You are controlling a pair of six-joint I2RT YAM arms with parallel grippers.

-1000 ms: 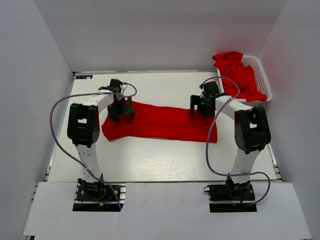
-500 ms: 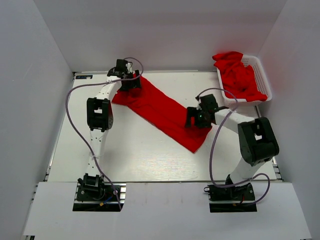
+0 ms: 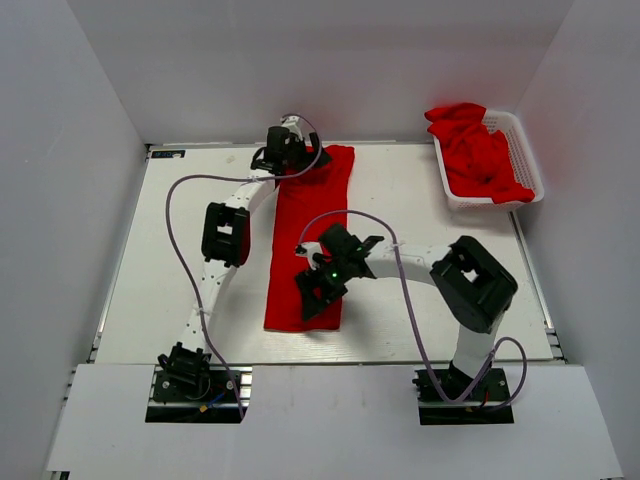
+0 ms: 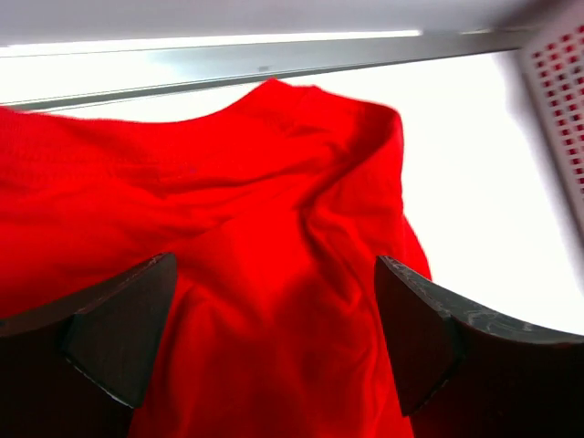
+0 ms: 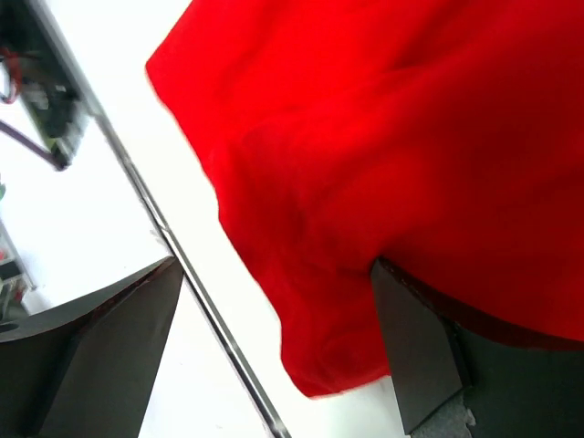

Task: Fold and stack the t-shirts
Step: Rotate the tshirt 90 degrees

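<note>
L tool (image 3: 284,154) spread wide over far end of shirt (image 3: 305,235), hard by table (image 3: 430,300) far edge & back wall (image 3: 320,70); little room beyond. R tool (image 3: 318,287) spread too, over shirt's near end, close to front edge. Shirt runs as long strip betw. both tools, w/ room to move on both sides. Basket (image 3: 512,122) well R of L tool, heaped w/ more shirts (image 3: 475,150).

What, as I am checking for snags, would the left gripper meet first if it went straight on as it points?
Probably the plain red cloth t-shirt, which fills the gap between the left gripper's open fingers; depth is unclear.
</note>
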